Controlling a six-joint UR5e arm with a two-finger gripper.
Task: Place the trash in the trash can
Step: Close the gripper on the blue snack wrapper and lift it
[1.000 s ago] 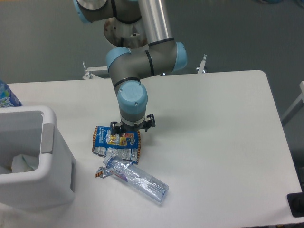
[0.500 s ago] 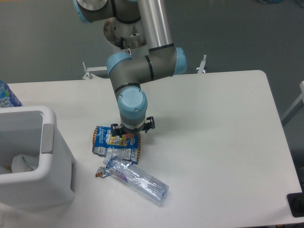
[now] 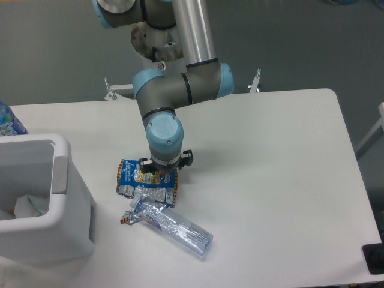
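The crumpled blue foil snack wrapper [image 3: 139, 182] lies flat on the white table [image 3: 270, 156], left of centre. The crushed clear plastic bottle [image 3: 174, 226] lies just in front of it, its capped end touching the wrapper's front edge. My gripper [image 3: 163, 174] points straight down over the wrapper's right part, its fingertips at or just above the foil. The fingers show on either side of the wrist, and they are open. The white trash can [image 3: 36, 204] with a grey side panel stands at the left edge, something pale inside it.
An uncrushed bottle with a blue-and-white label [image 3: 9, 122] stands behind the trash can at the far left. A dark object [image 3: 375, 258] sits at the table's front right corner.
The arm's wrist has moved slightly down. The wrapper and the bottle have not moved.
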